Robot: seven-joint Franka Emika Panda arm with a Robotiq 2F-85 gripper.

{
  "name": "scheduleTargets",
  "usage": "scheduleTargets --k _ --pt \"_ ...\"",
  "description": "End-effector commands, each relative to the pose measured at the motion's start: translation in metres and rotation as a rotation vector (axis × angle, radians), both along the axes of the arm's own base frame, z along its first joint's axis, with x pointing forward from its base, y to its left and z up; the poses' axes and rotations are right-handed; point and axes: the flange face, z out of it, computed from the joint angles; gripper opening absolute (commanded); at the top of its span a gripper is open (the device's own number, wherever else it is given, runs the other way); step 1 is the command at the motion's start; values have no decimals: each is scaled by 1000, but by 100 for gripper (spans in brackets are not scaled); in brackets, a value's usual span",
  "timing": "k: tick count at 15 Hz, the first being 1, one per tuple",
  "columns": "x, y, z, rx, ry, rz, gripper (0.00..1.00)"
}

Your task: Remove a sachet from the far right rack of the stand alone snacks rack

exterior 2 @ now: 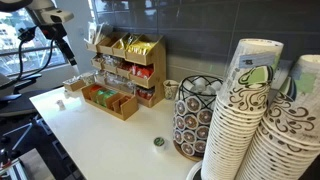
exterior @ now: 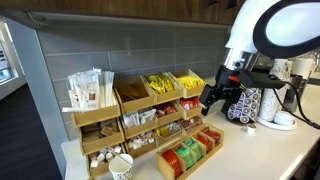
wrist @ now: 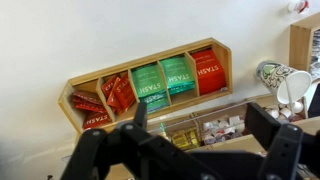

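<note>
The stand alone snacks rack [exterior: 190, 150] is a low slanted light-wood organiser on the white counter, in front of the taller three-tier shelf [exterior: 130, 110]. It shows in both exterior views [exterior 2: 110, 100] and in the wrist view [wrist: 150, 85]. Its slots hold red and green packets. The far right rack [exterior: 211, 134] is the end compartment with red sachets. In the wrist view it lies at the left end [wrist: 86, 107]. My gripper [exterior: 222, 95] hangs open and empty high above the counter, nearer the organiser's other end, touching nothing. It shows in the wrist view [wrist: 200, 125] and far off in an exterior view [exterior 2: 62, 45].
A paper cup stands at the organiser's other end. A patterned pod holder [exterior: 245, 105] and tall stacks of paper cups stand well away from the gripper. Tall stacks of paper cups [exterior 2: 255, 120] and a patterned holder [exterior 2: 190, 118] fill the counter's far side.
</note>
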Motion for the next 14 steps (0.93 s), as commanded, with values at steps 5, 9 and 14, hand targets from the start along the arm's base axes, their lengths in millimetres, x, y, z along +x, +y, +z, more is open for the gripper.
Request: scheduleTargets --k 5,9,14 --pt "0 0 0 0 1 0 100" --pt "0 0 0 0 1 0 100" --pt "5 -21 -38 -2 104 -79 100"
